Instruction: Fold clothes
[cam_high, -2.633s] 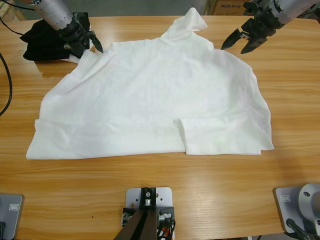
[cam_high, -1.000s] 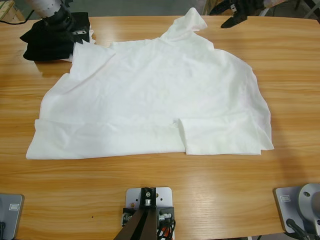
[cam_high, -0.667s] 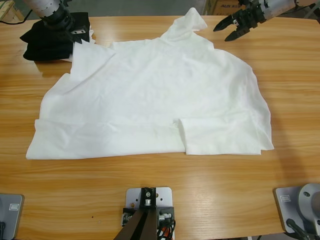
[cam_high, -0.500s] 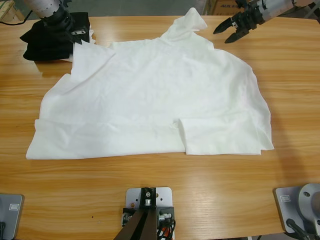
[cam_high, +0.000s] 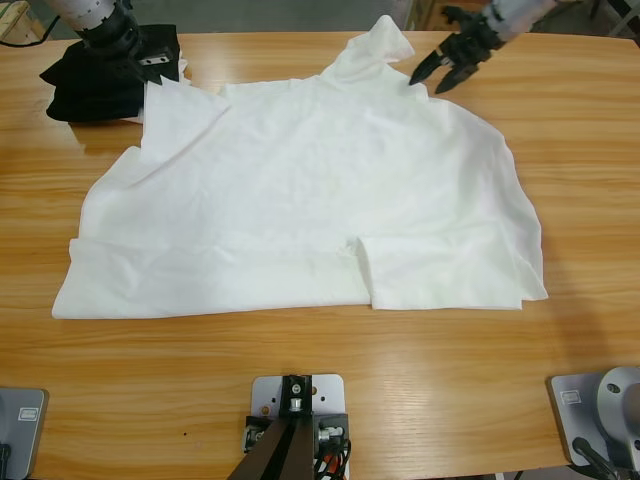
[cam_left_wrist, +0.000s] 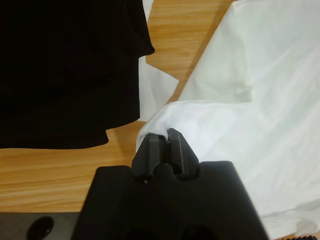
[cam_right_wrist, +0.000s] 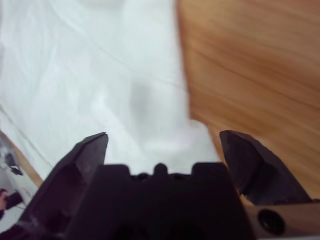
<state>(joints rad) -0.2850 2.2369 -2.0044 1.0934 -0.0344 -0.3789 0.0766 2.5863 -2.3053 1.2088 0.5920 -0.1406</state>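
The white T-shirt (cam_high: 300, 190) lies spread and wrinkled across the middle of the table, with its lower right part folded up. At the far left, my left gripper (cam_high: 165, 68) is shut on the shirt's upper left corner; in the left wrist view the closed jaws (cam_left_wrist: 165, 145) pinch a bulge of white fabric (cam_left_wrist: 260, 100). My right gripper (cam_high: 430, 80) is open just beside the shirt's raised upper right sleeve. In the right wrist view its jaws (cam_right_wrist: 165, 140) stand wide apart over white cloth (cam_right_wrist: 100, 65) and the bare wood beside it.
A small folded black garment (cam_high: 95, 85) lies at the far left corner, right beside the left gripper, and fills the upper left of the left wrist view (cam_left_wrist: 65, 65). Bare wooden table (cam_high: 400, 380) runs along the front.
The right gripper has come down and left from the table's far edge to the shirt's upper right sleeve. The left gripper has closed on the corner it drew toward the black garment.
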